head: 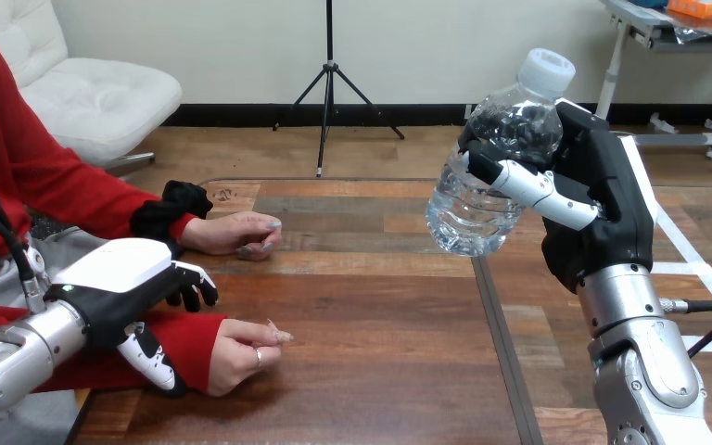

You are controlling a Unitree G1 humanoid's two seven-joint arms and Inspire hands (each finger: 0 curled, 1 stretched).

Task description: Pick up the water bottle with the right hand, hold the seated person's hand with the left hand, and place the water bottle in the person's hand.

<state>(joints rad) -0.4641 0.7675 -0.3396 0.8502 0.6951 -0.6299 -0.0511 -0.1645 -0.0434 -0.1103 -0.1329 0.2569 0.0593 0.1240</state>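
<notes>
Clear plastic shines in the upper right of the frame: the water bottle (489, 176) is up off the wooden table (380, 371), tipped a little, with its white cap (545, 69) on top. The right hand (604, 190) has its fingers and thumb wrapped round the bottle so it cannot fall.

At the lower left, the left hand (122, 276) sits on the person's wrist (195, 348). Its fingers bend over the top and its thumb goes down the near side, I think to keep that arm steady. The person's near hand (241, 352) lies loosely closed on the table, so it likely has to open for the bottle. The person's far hand (239, 234) rests further back.
</notes>
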